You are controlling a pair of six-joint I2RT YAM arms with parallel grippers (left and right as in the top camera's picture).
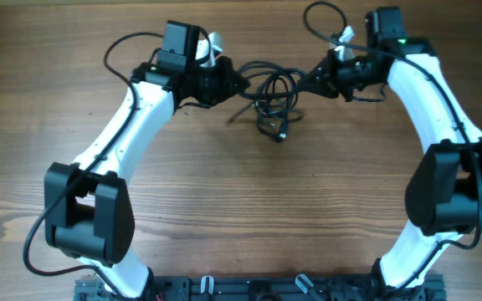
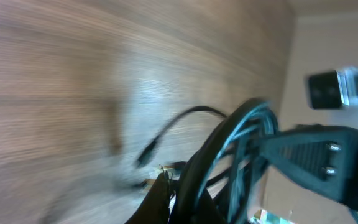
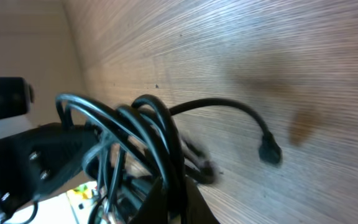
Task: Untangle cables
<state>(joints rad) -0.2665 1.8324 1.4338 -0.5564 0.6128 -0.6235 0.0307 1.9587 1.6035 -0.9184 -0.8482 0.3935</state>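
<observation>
The cables (image 1: pixel 274 94) are thin black cords bunched in loose loops, held up between my two grippers at the far middle of the table. One plug end (image 1: pixel 281 134) hangs down toward the wood. My left gripper (image 1: pixel 228 82) is shut on the left side of the bunch. My right gripper (image 1: pixel 312 81) is shut on its right side. In the left wrist view the cords (image 2: pixel 229 149) run up from the left gripper (image 2: pixel 182 202), and a plug (image 2: pixel 148 152) dangles. In the right wrist view the loops (image 3: pixel 148 127) rise from the right gripper (image 3: pixel 178 199), with a plug (image 3: pixel 269 151) beside them.
The wooden table (image 1: pixel 249 217) stretches toward the near edge. Thicker black arm wires loop above each wrist, one at the left (image 1: pixel 120 50) and one at the right (image 1: pixel 320 17). A black rail (image 1: pixel 258 288) lies along the front edge.
</observation>
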